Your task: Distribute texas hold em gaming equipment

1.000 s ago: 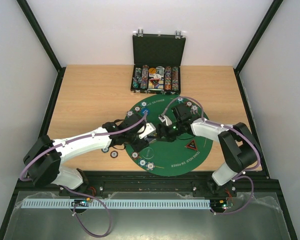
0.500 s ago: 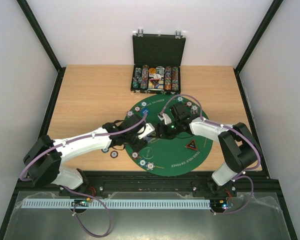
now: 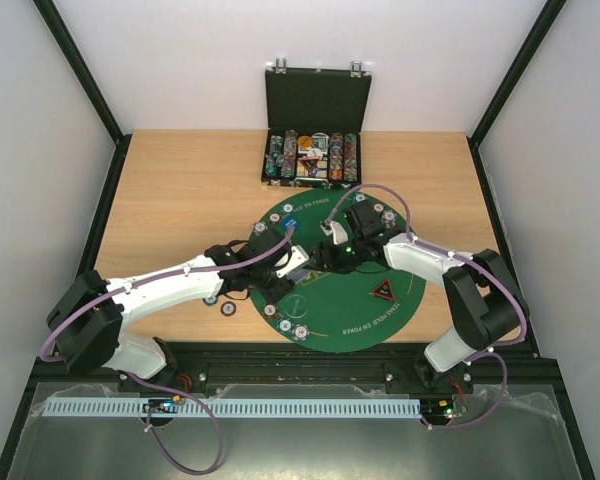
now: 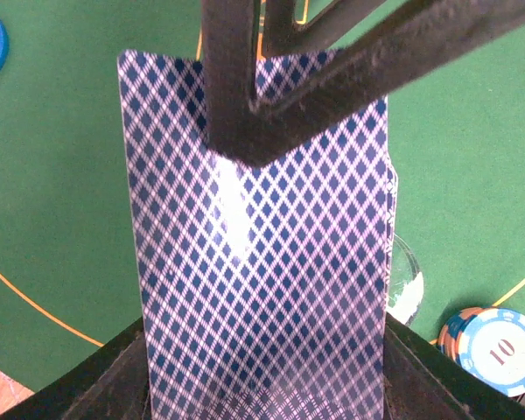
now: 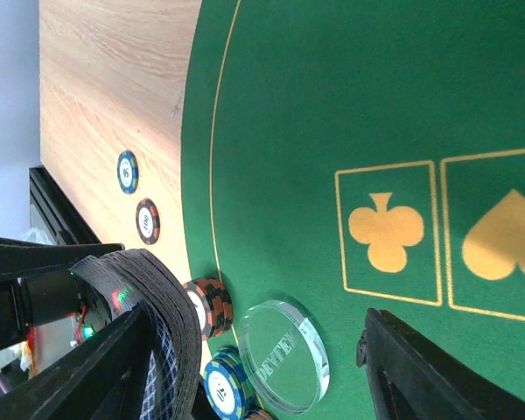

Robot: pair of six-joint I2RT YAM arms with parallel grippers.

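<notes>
My left gripper (image 3: 292,266) is shut on a deck of playing cards (image 4: 258,289) with blue diamond backs and holds it over the left part of the round green mat (image 3: 365,310). The deck's edge shows in the right wrist view (image 5: 168,328). My right gripper (image 3: 321,256) is open, and one dark finger (image 4: 232,87) rests on the top card. Striped poker chips (image 5: 212,306) and a clear dealer button (image 5: 284,354) lie at the mat's edge. A black-and-red triangular marker (image 3: 383,292) lies on the right. A blue button (image 3: 293,220) lies at the far left.
The open black case (image 3: 315,95) with chip rows stands at the back of the wooden table (image 3: 180,190). Two chips (image 3: 220,303) lie on the wood left of the mat. More chips (image 3: 390,218) sit on the mat's far rim.
My right gripper has shifted slightly toward the back of the table, closer over the deck. The left arm and the deck have hardly moved.
</notes>
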